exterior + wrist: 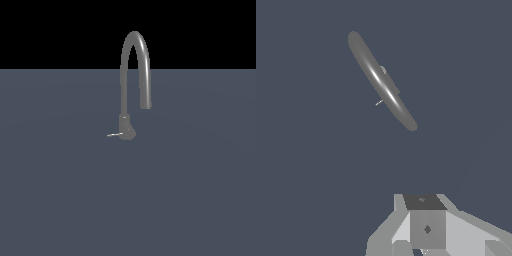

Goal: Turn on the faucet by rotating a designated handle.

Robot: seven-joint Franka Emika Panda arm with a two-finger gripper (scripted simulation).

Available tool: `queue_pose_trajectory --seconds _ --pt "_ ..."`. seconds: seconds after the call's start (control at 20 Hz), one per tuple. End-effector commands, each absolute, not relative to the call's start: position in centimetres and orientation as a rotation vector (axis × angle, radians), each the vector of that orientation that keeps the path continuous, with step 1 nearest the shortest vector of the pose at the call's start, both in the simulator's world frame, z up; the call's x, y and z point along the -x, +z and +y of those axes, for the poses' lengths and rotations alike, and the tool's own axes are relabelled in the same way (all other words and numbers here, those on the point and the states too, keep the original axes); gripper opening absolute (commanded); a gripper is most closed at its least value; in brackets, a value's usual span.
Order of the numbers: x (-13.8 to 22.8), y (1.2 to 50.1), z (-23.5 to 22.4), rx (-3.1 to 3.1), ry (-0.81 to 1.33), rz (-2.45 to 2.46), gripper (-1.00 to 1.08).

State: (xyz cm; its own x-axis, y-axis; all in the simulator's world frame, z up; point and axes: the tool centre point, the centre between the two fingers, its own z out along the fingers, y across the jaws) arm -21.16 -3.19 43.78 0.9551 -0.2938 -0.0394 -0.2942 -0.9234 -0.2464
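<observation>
The faucet (122,80) is a tall grey gooseneck standing on a flat dark surface in the middle of the exterior view. Its arched spout comes down toward the exterior view's right. The handle (114,134) is a tiny light rod that sticks out from the short thick base (126,127) toward the exterior view's left. The wrist view looks down on the faucet (381,80), with the handle (378,103) a small sliver beside the spout. My gripper (425,202) shows only in the wrist view, high above and well away from the faucet. Its fingers are not clearly separable.
The faucet stands on a plain blue-grey surface (60,200). Behind the surface is a black background. No other object appears in either view.
</observation>
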Motion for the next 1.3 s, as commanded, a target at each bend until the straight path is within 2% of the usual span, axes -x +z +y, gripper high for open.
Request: queue_pose_trajectory --seconds 0.0,0.55,1.25 --pt "20.4 42.3 -4.0 2.763 0.016 0.539 -1.00" --pt "17.9 35.7 -6.3 2.353 0.066 0.895 -1.00" --pt "16.3 29.0 -7.2 1.944 0.101 1.156 -1.00"
